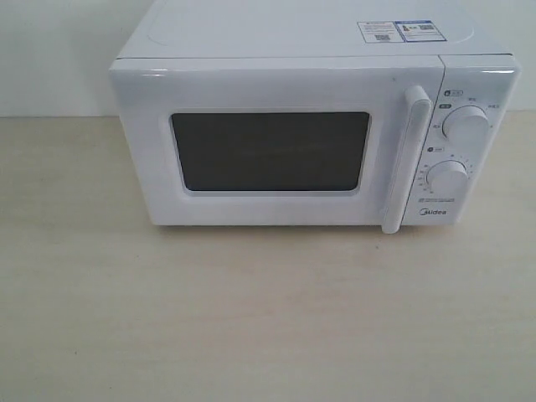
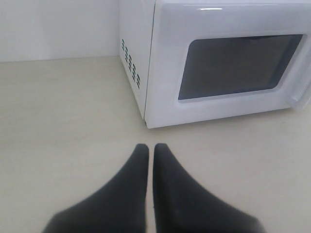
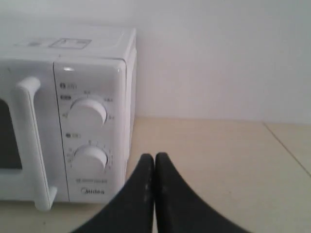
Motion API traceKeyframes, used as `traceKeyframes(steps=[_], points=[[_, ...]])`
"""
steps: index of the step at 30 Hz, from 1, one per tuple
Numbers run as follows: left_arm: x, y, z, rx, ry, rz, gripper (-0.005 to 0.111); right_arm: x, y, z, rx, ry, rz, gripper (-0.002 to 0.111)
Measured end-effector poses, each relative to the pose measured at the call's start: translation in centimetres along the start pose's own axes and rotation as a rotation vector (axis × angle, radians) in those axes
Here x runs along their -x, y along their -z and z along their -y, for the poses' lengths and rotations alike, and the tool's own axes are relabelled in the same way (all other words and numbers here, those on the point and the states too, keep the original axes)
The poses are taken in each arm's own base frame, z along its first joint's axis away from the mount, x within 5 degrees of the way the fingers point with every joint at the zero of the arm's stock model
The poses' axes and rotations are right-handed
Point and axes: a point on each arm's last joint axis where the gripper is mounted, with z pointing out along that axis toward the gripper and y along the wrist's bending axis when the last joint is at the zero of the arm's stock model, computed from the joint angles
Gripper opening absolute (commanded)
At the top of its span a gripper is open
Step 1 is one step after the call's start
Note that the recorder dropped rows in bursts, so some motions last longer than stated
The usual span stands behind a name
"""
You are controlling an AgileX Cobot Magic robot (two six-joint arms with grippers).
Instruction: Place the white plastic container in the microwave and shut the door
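Observation:
The white Midea microwave (image 1: pixel 310 117) stands at the back of the beige table, its door (image 1: pixel 272 151) shut flat, with a dark window and a vertical bar handle (image 1: pixel 404 159). The white plastic container shows in no view. Neither gripper appears in the exterior view. In the left wrist view my left gripper (image 2: pixel 150 146) is shut and empty, above the table in front of the microwave (image 2: pixel 218 63) at its hinge-side corner. In the right wrist view my right gripper (image 3: pixel 154 156) is shut and empty, next to the microwave (image 3: pixel 87 126) on its dial side.
Two round dials (image 1: pixel 466 127) (image 1: pixel 447 178) sit right of the handle, and stickers (image 1: pixel 394 31) lie on the microwave's top. A white wall (image 1: pixel 50 50) runs behind the table (image 1: pixel 268 318). Vent slots (image 2: pixel 131 70) mark the microwave's left wall.

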Motion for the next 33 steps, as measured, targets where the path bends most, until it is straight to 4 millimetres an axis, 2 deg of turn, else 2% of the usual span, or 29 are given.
traceKeyframes(steps=[3, 5, 13, 23, 33], points=[[0.0, 0.0, 0.0, 0.000, 0.000, 0.000, 0.004, -1.7, 0.0, -0.2, 0.007, -0.013, -0.047, 0.000], [0.0, 0.0, 0.0, 0.000, 0.000, 0.000, 0.004, -2.1, 0.0, -0.2, 0.009, -0.046, -0.058, 0.000], [0.0, 0.0, 0.0, 0.000, 0.000, 0.000, 0.004, -2.1, 0.0, -0.3, 0.010, -0.168, -0.061, 0.000], [0.0, 0.0, 0.0, 0.000, 0.000, 0.000, 0.004, -2.1, 0.1, -0.7, 0.064, -0.075, -0.059, 0.000], [0.0, 0.0, 0.0, 0.000, 0.000, 0.000, 0.004, -2.0, 0.6, -0.7, 0.069, -0.115, -0.045, 0.000]])
